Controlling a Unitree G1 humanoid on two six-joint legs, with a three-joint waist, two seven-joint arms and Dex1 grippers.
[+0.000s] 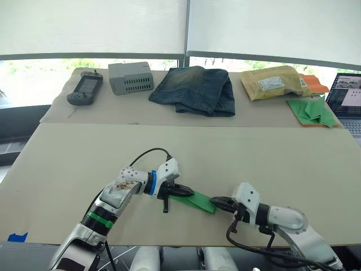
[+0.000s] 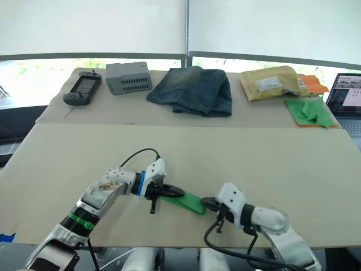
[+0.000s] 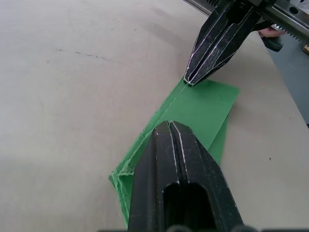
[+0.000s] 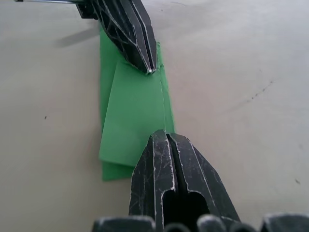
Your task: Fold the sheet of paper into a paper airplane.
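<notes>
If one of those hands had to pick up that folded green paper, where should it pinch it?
Probably at a short end of the folded paper, coming in low along its length: it lies flat on the table, so only its edges offer grip.

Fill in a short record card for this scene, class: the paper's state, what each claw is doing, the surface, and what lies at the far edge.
paper: thin bright green sheet of paper, folded into a narrow strip, flat on the table
left claw: shut, tip pressing near the middle of the strip
right claw: shut, tip at one end
surface: beige table
far edge: black handheld device, grey box, folded blue jeans, tan padded envelope, heap of green papers
</notes>
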